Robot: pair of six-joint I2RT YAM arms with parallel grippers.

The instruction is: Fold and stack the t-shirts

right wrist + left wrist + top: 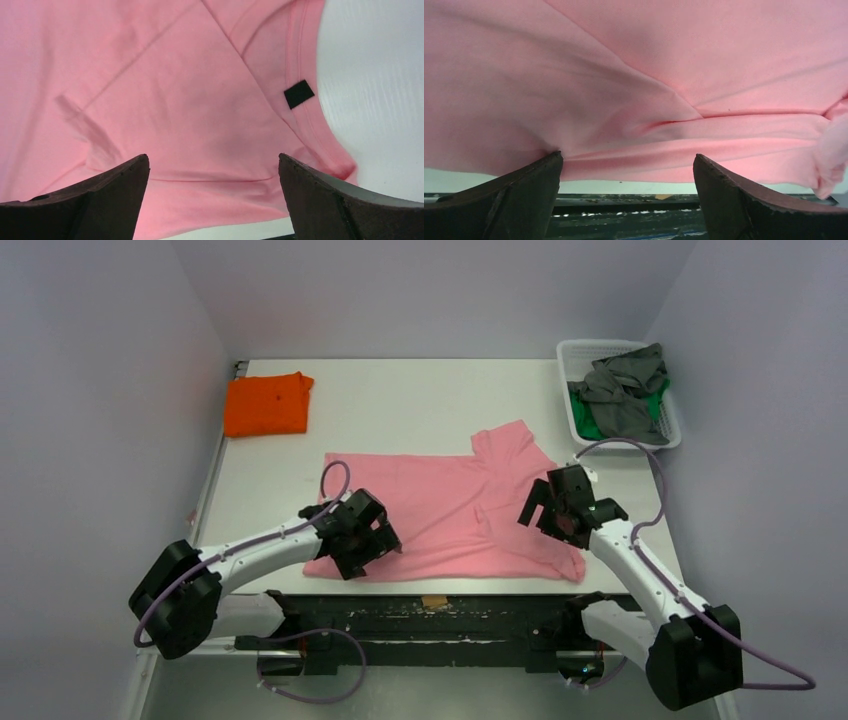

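A light pink t-shirt (440,505) lies spread across the table's near half, partly folded, one sleeve pointing to the back right. My left gripper (372,545) is open over its near left corner; in the left wrist view the wrinkled pink cloth (634,90) fills the frame above the spread fingers (531,187). My right gripper (553,510) is open over the shirt's right side by the collar (305,65) with its black tag (298,93). A folded bright orange t-shirt (266,403) sits at the back left. Grey and green t-shirts (622,390) lie in the basket.
A white plastic basket (672,430) stands at the back right corner of the table. The table's dark front rail (430,615) runs between the two arm bases. Purple cables loop from both arms.
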